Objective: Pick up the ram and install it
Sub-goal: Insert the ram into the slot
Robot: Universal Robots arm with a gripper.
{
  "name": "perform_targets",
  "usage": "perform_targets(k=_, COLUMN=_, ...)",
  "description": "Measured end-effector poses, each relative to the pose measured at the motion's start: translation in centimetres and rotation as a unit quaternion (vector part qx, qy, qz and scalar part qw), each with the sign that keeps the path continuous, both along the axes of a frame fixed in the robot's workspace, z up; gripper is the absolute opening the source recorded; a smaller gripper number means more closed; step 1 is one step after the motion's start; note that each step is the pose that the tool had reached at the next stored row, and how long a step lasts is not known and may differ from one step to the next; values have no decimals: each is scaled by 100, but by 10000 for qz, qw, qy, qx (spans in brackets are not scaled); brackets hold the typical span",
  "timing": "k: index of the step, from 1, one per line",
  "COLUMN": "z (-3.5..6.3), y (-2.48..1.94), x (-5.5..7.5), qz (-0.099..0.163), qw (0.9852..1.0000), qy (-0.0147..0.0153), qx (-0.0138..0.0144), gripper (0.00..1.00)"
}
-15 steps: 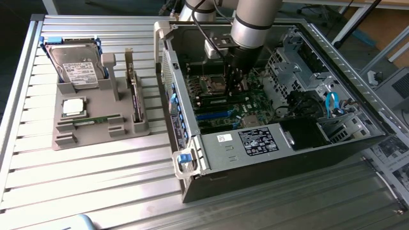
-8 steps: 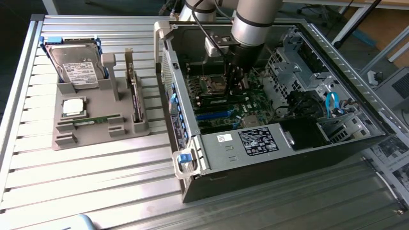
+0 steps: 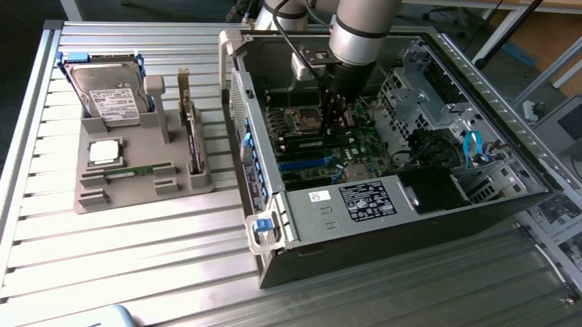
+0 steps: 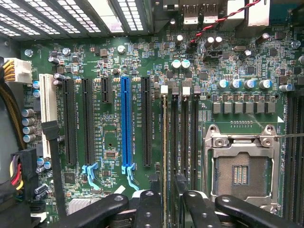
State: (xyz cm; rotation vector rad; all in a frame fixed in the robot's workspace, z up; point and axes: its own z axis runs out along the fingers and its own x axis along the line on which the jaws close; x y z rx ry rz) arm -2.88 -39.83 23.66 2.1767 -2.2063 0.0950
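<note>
My gripper (image 3: 334,126) reaches down inside the open computer case (image 3: 272,204), over the motherboard's memory slots (image 4: 187,133). In the wrist view the ram (image 4: 165,137) appears edge-on as a thin tan-green strip. It stands along the memory slot nearest the expansion slots and runs in between my two fingertips (image 4: 154,183). The gripper (image 4: 167,183) is open around the ram's near part. In the exterior view the ram (image 3: 314,141) lies as a long dark stick under the fingers.
The empty processor socket (image 4: 240,173) sits beside the memory slots, and a blue expansion slot (image 4: 125,123) on the other side. A grey tray (image 3: 91,197) at the exterior view's left holds a hard drive (image 3: 109,95), a silver processor (image 3: 105,151), an expansion card (image 3: 191,129) and another thin green stick (image 3: 136,170).
</note>
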Motion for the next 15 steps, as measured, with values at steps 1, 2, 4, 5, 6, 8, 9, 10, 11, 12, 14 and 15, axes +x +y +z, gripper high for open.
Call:
perform_targets(k=1, z=0, y=0, x=0, qz=0, qw=10000, qy=0, qx=0, gripper=25)
perform_targets(k=2, z=0, y=0, x=-1, qz=0, qw=10000, qy=0, qx=0, gripper=25)
perform_targets(k=4, z=0, y=0, x=-2, qz=0, qw=10000, qy=0, qx=2, gripper=25)
perform_targets(k=5, z=0, y=0, x=-2, qz=0, qw=10000, qy=0, qx=5, gripper=24)
perform_targets(k=6, z=1, y=0, x=-2, qz=0, qw=10000, qy=0, qx=8, gripper=24)
perform_targets(k=8, z=0, y=0, x=-2, qz=-1, qw=10000, qy=0, qx=11, gripper=11)
perform_targets(k=9, z=0, y=0, x=-1, qz=0, qw=10000, qy=0, qx=13, gripper=11)
perform_targets(k=10, z=0, y=0, x=0, qz=0, qw=10000, qy=0, qx=14, gripper=11)
perform_targets(k=11, z=1, y=-1, x=2, qz=0, qw=10000, qy=1, qx=14, gripper=11)
perform_targets(k=12, z=1, y=-2, x=16, qz=0, qw=10000, qy=2, qx=15, gripper=11)
perform_targets(k=14, z=0, y=-3, x=60, qz=0, qw=10000, qy=8, qx=16, gripper=11)
perform_targets(k=15, z=0, y=-3, x=95, qz=0, qw=10000, qy=13, qx=17, gripper=11)
